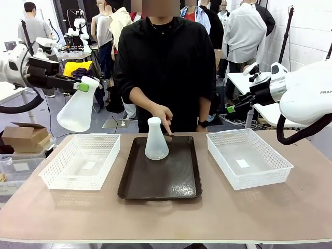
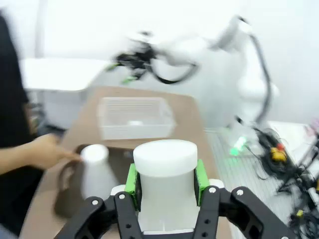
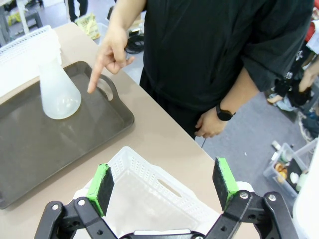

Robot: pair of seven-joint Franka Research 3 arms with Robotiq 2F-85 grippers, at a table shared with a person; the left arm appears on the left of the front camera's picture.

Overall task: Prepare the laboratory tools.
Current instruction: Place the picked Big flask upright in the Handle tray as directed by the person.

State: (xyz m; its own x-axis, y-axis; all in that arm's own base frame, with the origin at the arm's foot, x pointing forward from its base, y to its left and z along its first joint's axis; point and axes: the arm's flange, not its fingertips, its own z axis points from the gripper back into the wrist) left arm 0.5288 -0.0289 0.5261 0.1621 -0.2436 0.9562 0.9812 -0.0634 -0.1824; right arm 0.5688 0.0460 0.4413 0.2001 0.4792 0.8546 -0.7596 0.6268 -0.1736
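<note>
1. One flask (image 1: 156,139) stands upright on the dark tray (image 1: 129,187), toward the tray's far edge at the middle of the table (image 1: 166,215). I judge this one placed.
2. The second flask (image 1: 78,110) is tilted in the air above the far edge of the left basket (image 1: 52,179), its neck pinched between the green pads of my left gripper (image 1: 85,86). The left wrist view confirms the pads (image 2: 131,180) pressed on either side of the neck.
3. My right gripper (image 3: 164,185) is spread and holds nothing, hovering above the right basket (image 3: 149,194) near the table's far right corner.
4. The person's hand (image 1: 165,115) points down at the tray's far edge, just beside the standing flask.
5. Remaining, in my judgement: set the held flask down, probably on the tray; roughly half done.
</note>
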